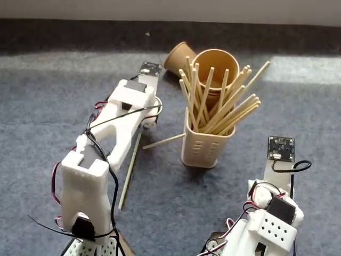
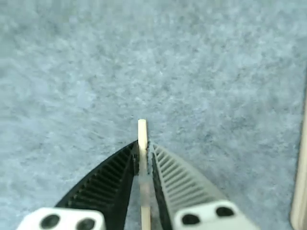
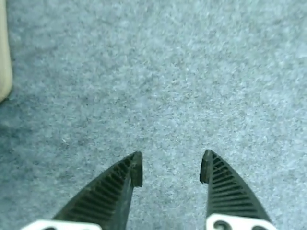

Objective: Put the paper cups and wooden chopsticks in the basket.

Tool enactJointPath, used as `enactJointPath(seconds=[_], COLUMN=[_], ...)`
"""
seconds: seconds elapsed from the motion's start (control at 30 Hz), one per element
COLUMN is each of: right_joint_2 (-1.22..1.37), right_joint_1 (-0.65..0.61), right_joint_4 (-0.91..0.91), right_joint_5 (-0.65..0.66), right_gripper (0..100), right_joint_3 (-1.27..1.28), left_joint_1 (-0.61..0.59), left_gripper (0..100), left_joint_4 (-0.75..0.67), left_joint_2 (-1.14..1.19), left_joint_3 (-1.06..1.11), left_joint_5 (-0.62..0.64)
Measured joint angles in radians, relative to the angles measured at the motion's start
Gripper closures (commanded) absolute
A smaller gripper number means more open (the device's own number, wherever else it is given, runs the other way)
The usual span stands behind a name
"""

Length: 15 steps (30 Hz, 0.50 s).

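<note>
My left gripper (image 2: pixel 142 147) is shut on a wooden chopstick (image 2: pixel 142 128) whose tip pokes out past the fingertips, low over the grey carpet. In the high view the left arm (image 1: pixel 128 109) lies just left of the cream basket (image 1: pixel 205 146). The basket holds several chopsticks (image 1: pixel 224 109) and an upright paper cup (image 1: pixel 216 66). Behind it a second paper cup (image 1: pixel 177 56) lies on its side. The held chopstick (image 1: pixel 130 172) runs beside the left arm; another (image 1: pixel 164 141) lies against the basket's base. My right gripper (image 3: pixel 171 167) is open over bare carpet, right of the basket.
Grey carpet (image 1: pixel 48 106) covers the whole work area, with a dark strip along the far edge. The right arm (image 1: pixel 274 213) sits at the front right. A cream edge (image 3: pixel 5 52) shows at the side of the right wrist view, and a pale strip (image 2: pixel 300 167) in the left one.
</note>
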Motion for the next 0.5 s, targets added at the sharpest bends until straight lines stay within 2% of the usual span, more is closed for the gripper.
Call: enactJointPath(seconds=[0.13,0.33,0.5], right_joint_2=[0.000,0.000,0.000], right_joint_1=[0.000,0.000,0.000], right_joint_4=[-0.003,-0.098,-0.166], right_joint_5=[0.000,0.000,-0.043], right_gripper=[79.6,79.6,79.6], right_joint_3=[0.025,0.094,0.124], left_joint_1=[-0.084,-0.238,-0.259], left_gripper=[99,99,99], left_joint_4=[0.003,0.009,0.011], left_joint_2=[0.002,0.002,0.002], left_joint_3=[-0.104,-0.388,-0.724], left_joint_5=[0.000,0.000,0.000])
